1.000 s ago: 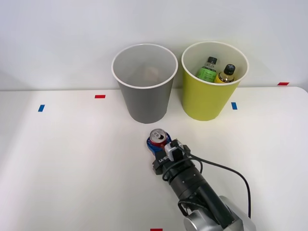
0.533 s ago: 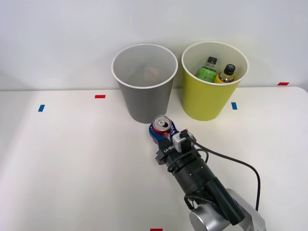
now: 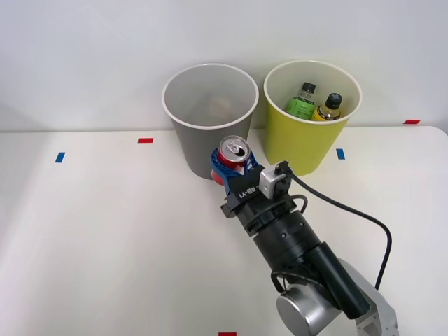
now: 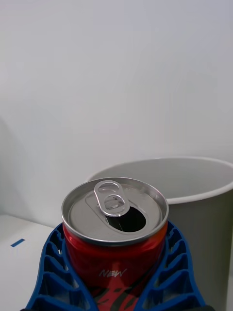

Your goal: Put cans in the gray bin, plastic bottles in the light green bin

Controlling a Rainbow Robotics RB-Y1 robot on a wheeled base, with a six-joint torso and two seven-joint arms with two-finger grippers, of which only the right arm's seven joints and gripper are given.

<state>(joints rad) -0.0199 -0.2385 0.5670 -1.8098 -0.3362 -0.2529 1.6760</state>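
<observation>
The red can with its silver top stands upright in my right gripper, which is shut on it and holds it off the table in front of the gray bin. In the right wrist view the can sits between the blue ribbed fingers, with the gray bin's rim just behind it. To the right stands the light green bin, holding the green-label bottle and the yellow-orange bottle.
Both bins stand at the back of the white table against the wall. Small red tape marks and blue tape marks lie on the tabletop. My arm's black cable loops out to the right.
My right gripper has lifted the can off the table and carried it up and back toward the gray bin. The bins and bottles have not moved.
</observation>
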